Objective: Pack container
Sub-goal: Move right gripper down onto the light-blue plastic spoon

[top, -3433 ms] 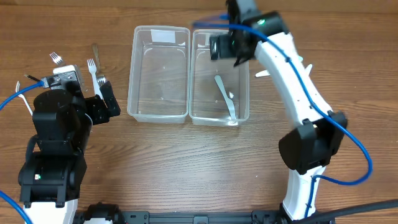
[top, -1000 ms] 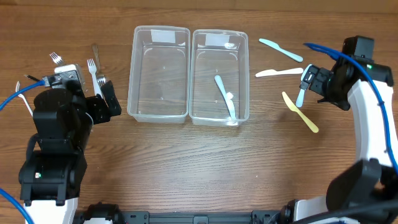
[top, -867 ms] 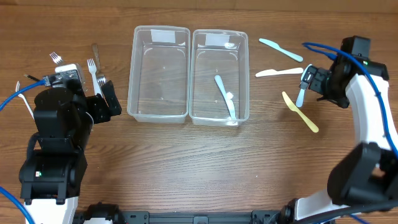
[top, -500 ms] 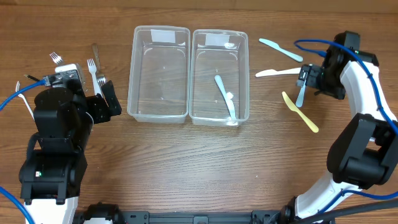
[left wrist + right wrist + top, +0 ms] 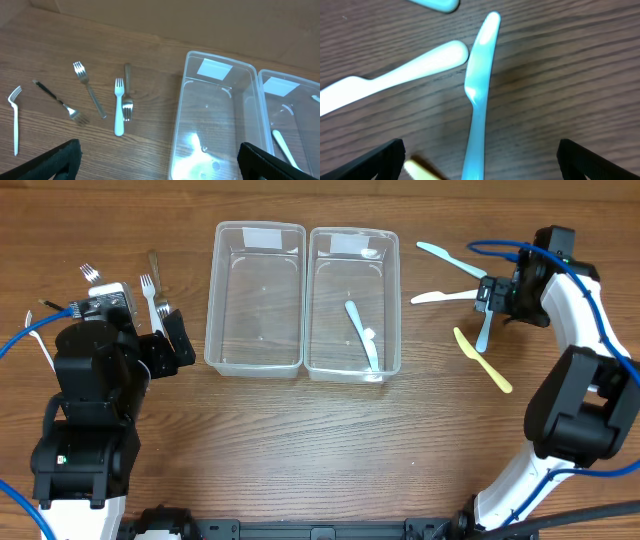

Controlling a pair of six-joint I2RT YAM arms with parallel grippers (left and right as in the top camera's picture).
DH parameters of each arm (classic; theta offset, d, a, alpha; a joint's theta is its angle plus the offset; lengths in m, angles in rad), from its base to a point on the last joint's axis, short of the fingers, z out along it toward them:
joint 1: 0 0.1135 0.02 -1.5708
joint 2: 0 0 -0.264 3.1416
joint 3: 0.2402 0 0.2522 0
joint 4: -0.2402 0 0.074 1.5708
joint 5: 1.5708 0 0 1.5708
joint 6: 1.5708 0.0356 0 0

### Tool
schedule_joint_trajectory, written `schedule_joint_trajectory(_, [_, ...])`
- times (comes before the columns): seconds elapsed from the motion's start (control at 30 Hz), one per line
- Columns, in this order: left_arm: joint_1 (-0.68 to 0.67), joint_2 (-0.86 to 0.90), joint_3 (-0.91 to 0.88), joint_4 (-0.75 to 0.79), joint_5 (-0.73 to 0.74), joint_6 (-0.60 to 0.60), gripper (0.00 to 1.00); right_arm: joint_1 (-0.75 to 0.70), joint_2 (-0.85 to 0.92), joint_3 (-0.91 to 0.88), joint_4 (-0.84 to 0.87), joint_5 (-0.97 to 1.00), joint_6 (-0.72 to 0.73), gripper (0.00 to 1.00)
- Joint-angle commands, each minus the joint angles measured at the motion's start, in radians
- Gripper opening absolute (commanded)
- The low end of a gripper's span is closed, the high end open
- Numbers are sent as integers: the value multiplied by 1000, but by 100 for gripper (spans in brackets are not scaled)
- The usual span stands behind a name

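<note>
Now that my right gripper (image 5: 487,298) has swung from the right container (image 5: 400,300) out over the blue knife (image 5: 478,90) | jaws wide, holding nothing | knife flat on table (image 5: 300,450) beneath | I judge next pick ready.

- No lettering, number or brand can be read in any view.
- The left container (image 5: 212,300) has a white sticker (image 5: 264,238) at its far end, with nothing legible on it.
- The right container (image 5: 398,300) has a second sticker (image 5: 345,244) at its far end, equally unreadable.
</note>
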Motion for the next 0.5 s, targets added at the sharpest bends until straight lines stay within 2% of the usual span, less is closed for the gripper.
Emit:
schedule_joint_trajectory(0.0, [6,1,24,0,13,19,100,0,32,22,23,-22,-7,100])
schedule_joint_trajectory(0.23, [6,1,24,0,21,20,100,-1,68,22,51,-21,-6,97])
schedule_joint_trajectory(0.47, [6,1,24,0,31,19,100,-1,143,22,0,18,23,94])
